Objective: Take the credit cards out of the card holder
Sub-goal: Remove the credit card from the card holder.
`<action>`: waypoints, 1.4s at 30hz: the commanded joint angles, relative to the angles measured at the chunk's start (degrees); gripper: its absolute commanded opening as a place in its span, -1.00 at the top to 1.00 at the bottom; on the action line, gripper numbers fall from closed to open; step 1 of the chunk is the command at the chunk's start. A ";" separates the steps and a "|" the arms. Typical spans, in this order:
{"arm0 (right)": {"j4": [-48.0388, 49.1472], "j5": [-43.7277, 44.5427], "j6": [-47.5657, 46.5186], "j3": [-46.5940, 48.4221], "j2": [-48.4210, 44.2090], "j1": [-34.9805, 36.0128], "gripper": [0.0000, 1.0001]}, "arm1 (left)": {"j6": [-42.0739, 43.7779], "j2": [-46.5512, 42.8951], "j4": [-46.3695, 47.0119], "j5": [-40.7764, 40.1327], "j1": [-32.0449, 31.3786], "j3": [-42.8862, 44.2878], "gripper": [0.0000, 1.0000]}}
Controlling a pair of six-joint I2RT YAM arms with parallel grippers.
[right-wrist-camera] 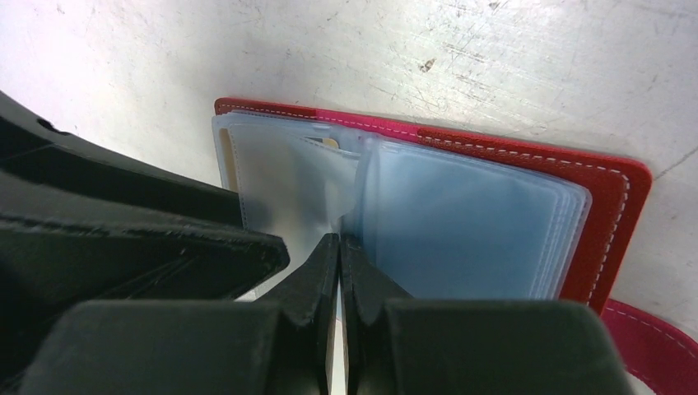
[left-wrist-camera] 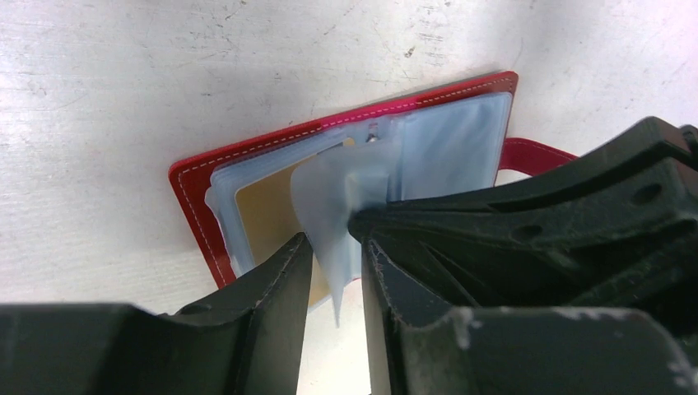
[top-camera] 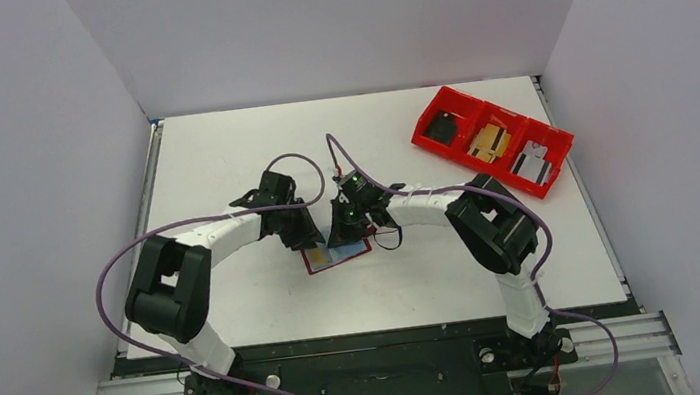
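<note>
The card holder (top-camera: 316, 260) lies open like a book on the table, dark red with clear plastic sleeves. In the right wrist view my right gripper (right-wrist-camera: 339, 240) is shut on one translucent sleeve (right-wrist-camera: 325, 193) at the spine of the card holder (right-wrist-camera: 613, 214) and lifts it. Pale blue-grey empty sleeves lie beside it. In the left wrist view my left gripper (left-wrist-camera: 333, 247) is open. The lifted sleeve's corner (left-wrist-camera: 329, 239) hangs between its jaws without being pinched. A yellowish card (left-wrist-camera: 263, 214) shows in a flat sleeve of the card holder (left-wrist-camera: 193, 185). Both grippers (top-camera: 309, 241) (top-camera: 340, 234) meet over it.
A bright red three-compartment bin (top-camera: 456, 107) with small items stands at the back right. A dark red strap (left-wrist-camera: 535, 155) sticks out beside the card holder. White walls enclose the table (top-camera: 220, 153) on three sides.
</note>
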 commanded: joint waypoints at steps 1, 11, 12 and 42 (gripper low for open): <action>-2.90 5.10 -1.04 -2.91 2.03 0.51 1.00 | -0.66 1.66 3.22 0.55 -0.34 1.98 0.58; -4.98 4.93 -0.96 1.14 -5.31 0.31 0.39 | 0.26 -0.46 2.02 -1.29 -0.40 2.46 1.00; -5.38 4.96 -0.97 1.98 -6.54 0.23 0.36 | 0.44 -0.69 1.82 -1.39 -0.41 2.57 1.00; -15.18 16.40 -3.52 -7.35 -25.95 -8.86 0.28 | 0.76 11.83 5.72 3.56 -8.63 16.17 0.25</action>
